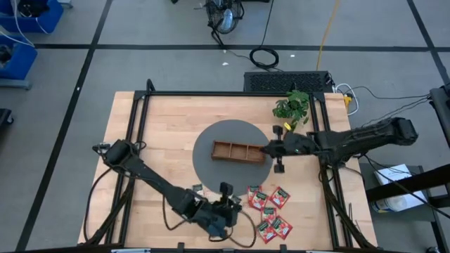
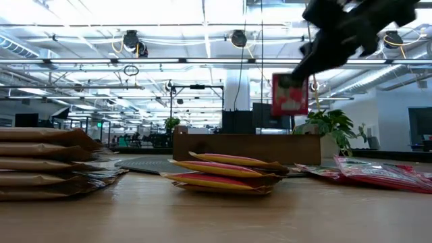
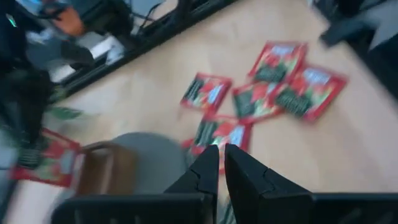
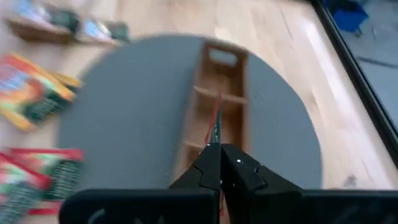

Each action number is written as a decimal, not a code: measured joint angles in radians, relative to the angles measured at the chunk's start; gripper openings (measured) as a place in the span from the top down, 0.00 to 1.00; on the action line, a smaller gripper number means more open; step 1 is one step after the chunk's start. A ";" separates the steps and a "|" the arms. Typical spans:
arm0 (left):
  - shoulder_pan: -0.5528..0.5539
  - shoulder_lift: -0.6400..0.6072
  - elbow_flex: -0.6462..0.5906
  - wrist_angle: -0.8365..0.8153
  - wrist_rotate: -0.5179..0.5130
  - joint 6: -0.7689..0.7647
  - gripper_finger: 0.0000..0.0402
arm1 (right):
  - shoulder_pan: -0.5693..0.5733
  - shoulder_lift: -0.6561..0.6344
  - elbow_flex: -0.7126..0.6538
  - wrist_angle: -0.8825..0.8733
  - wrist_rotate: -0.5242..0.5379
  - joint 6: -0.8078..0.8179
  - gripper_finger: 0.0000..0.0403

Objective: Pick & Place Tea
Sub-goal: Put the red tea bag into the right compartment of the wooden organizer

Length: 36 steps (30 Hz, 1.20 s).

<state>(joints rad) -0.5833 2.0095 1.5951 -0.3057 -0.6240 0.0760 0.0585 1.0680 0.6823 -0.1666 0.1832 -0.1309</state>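
Above centre frame's wooden tray (image 1: 239,151), right gripper (image 1: 268,149) clamps a flat red sachet (image 2: 289,94); left gripper (image 1: 226,205) nearly closed, empty, near scattered red sachets (image 1: 269,211).

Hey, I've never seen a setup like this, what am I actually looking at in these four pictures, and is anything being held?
These are two dark robot arms working at a wooden table. One picture looks straight down from above, one looks level across the tabletop, and two come from cameras on the arms' wrists.

On a grey round mat stands a brown wooden tray with three compartments. Red tea sachets lie loose on the wood near the front edge, and the low view shows more stacked packets.

The right gripper is shut on a red sachet, holding it upright above the tray's right end; its wrist camera sees the sachet edge-on over the compartments. The left gripper hovers near the front edge beside the loose sachets, fingers nearly together, holding nothing.
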 joint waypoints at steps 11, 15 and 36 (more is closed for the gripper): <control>-0.013 -0.002 0.000 -0.017 -0.085 -0.077 0.91 | -0.130 0.146 -0.001 0.087 -0.077 -0.024 1.00; -0.012 -0.002 0.000 -0.019 -0.085 -0.091 0.91 | -0.130 0.167 -0.001 0.102 -0.084 -0.012 1.00; -0.006 -0.002 0.000 -0.022 -0.085 -0.130 0.91 | -0.102 0.094 -0.002 0.063 -0.084 0.096 1.00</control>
<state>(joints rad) -0.5888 2.0075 1.5951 -0.3280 -0.7090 -0.0544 -0.0433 1.1615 0.6807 -0.1031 0.0996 -0.0352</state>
